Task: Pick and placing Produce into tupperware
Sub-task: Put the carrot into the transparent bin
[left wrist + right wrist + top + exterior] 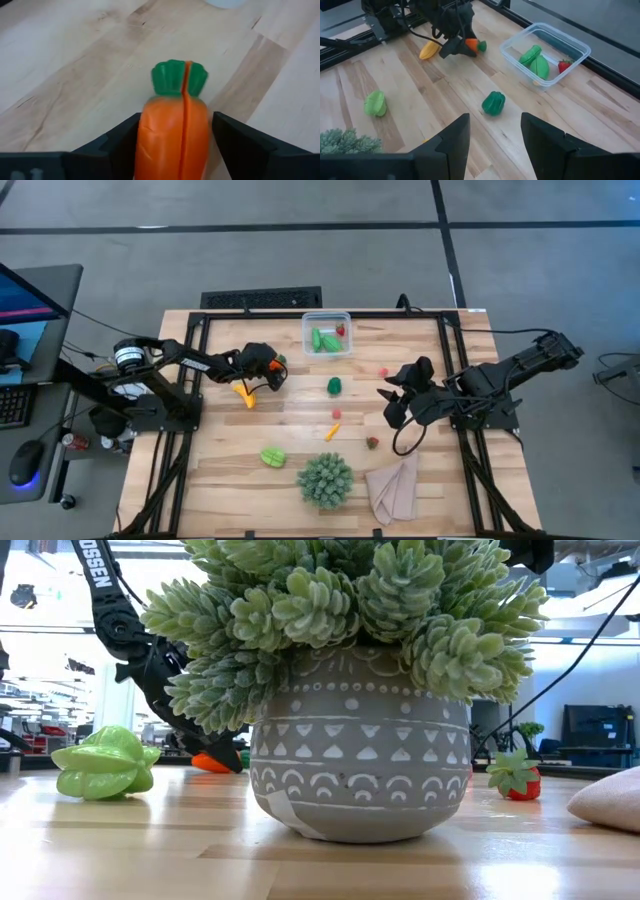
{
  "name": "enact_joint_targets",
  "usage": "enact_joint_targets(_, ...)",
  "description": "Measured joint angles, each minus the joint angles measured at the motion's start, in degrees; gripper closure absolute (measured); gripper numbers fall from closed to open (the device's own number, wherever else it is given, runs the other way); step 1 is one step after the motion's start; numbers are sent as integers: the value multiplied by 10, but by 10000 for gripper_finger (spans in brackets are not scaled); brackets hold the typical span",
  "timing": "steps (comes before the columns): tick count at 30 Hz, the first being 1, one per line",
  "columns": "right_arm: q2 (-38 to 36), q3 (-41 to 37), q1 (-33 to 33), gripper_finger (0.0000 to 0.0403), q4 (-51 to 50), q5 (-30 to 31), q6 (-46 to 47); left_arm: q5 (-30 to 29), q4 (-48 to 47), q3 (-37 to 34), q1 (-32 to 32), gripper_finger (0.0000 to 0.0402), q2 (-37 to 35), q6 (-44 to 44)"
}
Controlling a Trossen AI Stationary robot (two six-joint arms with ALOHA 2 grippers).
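Observation:
My left gripper [270,368] is left of the table's centre and shut on an orange toy carrot [172,137] with a green top. A yellow banana [244,392] lies just near of it. The clear tupperware [327,321] stands at the far edge, holding green pieces [535,60] and a red strawberry [564,65]. Lying loose on the wood are a green pepper [334,386], a small orange piece [332,432], a red berry [383,370], a strawberry [372,443] and a green star fruit [272,456]. My right gripper [495,122] hangs open over the right half and holds nothing. My left gripper pinches the carrot's orange body [172,145] between its two fingers [122,140], one on each side. The fingers lie along the carrot, coming slanting down from the table's left. The green top [179,77] sticks out past the fingertips. The carrot sits low over the wood; whether it touches, I cannot tell.
A spiky green plant in a patterned grey pot [325,478] stands at the near edge and fills the low view [360,770]. A beige cloth [395,488] lies to its right. Black rails [190,380] frame the table's sides. Bare wood lies between the carrot and the tupperware.

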Motion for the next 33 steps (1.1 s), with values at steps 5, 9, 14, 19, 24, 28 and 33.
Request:
enact_joint_targets(5,0,0,0,234,0,2,0,0,-1,0,0,208,0,-1)
enact_joint_targets(9,0,0,0,234,0,2,0,0,-1,0,0,231,0,-2)
enact_joint_targets(14,0,0,0,234,0,2,0,1,0,0,0,234,0,-2)
enact_joint_targets(19,0,0,0,234,0,2,0,3,4,-1,0,223,1,-13)
enact_joint_targets(24,0,0,0,234,-1,2,0,13,7,-2,0,225,-17,-27)
enact_joint_targets(28,0,0,0,234,-1,2,0,28,6,-3,-1,227,-50,-25)
enact_joint_targets(33,0,0,0,234,-1,11,0,26,8,-1,0,228,-90,-27)
